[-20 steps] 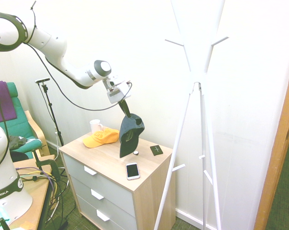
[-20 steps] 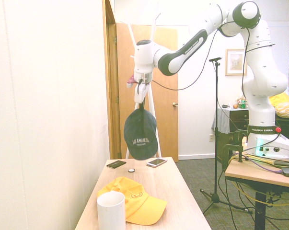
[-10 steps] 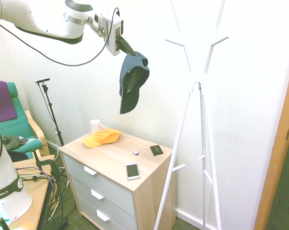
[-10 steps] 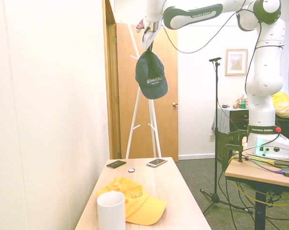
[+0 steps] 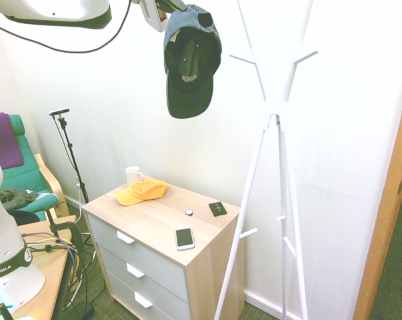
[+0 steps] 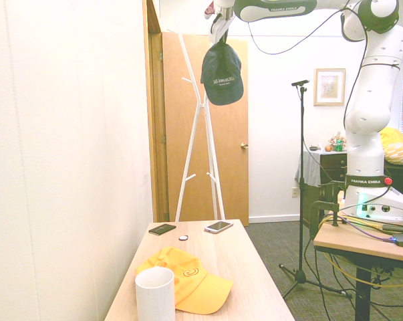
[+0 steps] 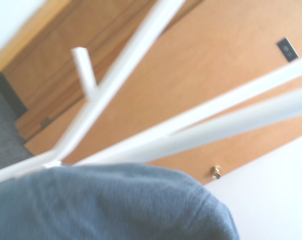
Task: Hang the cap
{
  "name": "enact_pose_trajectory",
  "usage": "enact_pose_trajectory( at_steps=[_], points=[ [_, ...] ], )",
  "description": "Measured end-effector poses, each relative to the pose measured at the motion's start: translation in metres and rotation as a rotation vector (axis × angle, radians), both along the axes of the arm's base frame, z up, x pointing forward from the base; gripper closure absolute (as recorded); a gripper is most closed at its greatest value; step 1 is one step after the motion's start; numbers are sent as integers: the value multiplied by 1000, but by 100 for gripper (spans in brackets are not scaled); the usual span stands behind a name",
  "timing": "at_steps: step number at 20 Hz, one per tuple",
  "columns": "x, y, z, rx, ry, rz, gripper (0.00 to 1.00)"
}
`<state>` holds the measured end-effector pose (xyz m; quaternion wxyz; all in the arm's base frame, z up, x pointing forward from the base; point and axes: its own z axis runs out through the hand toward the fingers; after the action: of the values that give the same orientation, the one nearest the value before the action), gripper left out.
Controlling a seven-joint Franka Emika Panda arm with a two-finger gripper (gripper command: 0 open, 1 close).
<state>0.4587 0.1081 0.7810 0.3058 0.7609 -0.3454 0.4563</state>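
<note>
Slate cap (image 5: 191,60) dangled up high from the clamped gripper (image 5: 169,8), near the white coat rack (image 5: 275,113), well above the dresser (image 5: 162,223).

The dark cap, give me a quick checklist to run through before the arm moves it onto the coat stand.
1. Tool shut on the cap: ok; the cap hangs from it.
2. Cap raised to about the height of the upper pegs of the coat stand: ok.
3. Cap on a peg: not ok, it hangs apart from the stand.
4. Pegs free of other items: ok.
5. Yellow cap, mug and phone on the dresser, far below: ok.
6. Which part of the cap is gripped: cannot tell.
</note>
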Motion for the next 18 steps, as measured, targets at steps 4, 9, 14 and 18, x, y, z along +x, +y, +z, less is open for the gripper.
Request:
enact_pose_trajectory(
  at_steps=[4, 9, 14, 18],
  points=[
    [17, -45, -5, 5, -10, -15, 100],
    [49, -67, -37, 10, 13, 9, 100],
    [72, -63, -72, 17, 49, 25, 100],
    [74, -60, -102, 66, 86, 36, 0]
  ],
)
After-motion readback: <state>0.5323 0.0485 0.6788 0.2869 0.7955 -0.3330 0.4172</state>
